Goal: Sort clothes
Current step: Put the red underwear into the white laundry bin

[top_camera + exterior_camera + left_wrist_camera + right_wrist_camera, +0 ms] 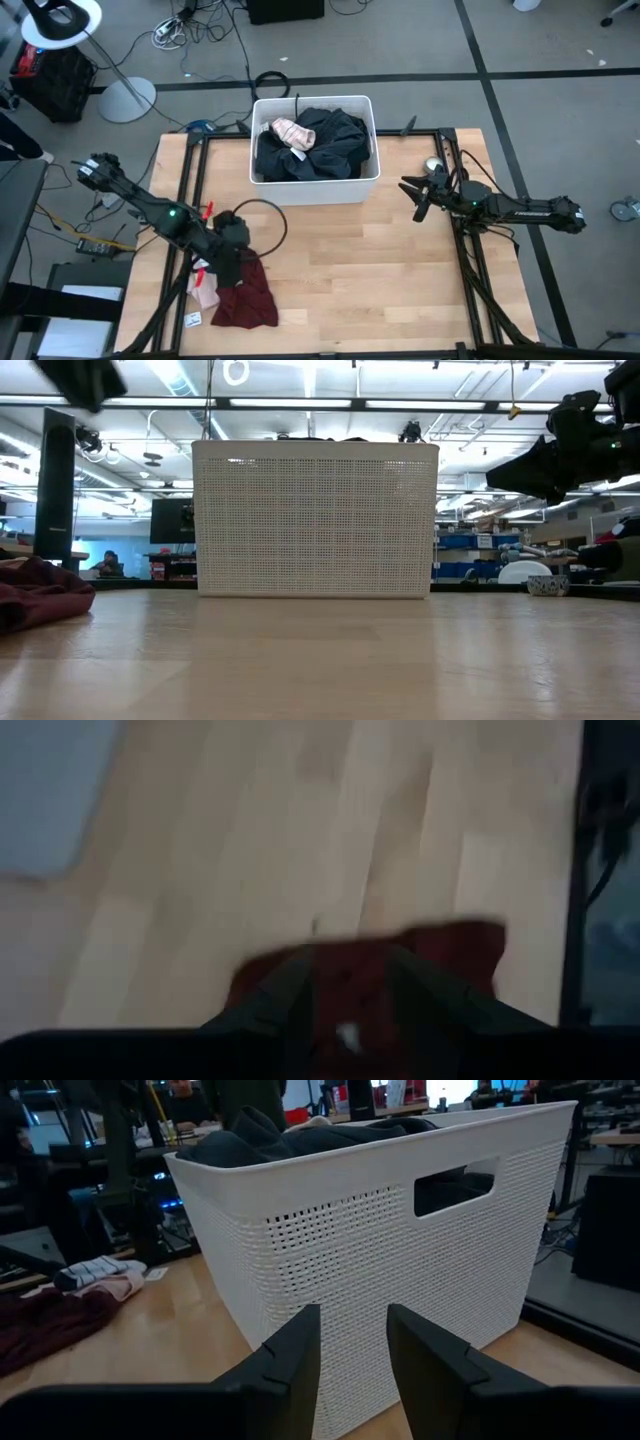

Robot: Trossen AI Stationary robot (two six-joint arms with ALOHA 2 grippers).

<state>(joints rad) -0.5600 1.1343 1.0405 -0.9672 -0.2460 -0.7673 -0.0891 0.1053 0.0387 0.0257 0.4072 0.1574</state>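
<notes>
Barely started: dark clothes [318,142] fill the white bin [264,180], maroon garment [245,296] out front under the left claw [232,262], its grip unclear. Beside the bin, the right claw [415,197] hangs parted, empty.

The left arm reached in from the table's left edge, its wrist bent downward and the left gripper [232,262] well above the near-left part of the tabletop, its two fingers [285,995] parted with a gap between them. The right arm stretched in from the right edge, roughly level and held above the surface, with the right gripper [412,197] pointing toward the table's middle. Its fingers [295,1350] stood apart, holding nothing.
</notes>
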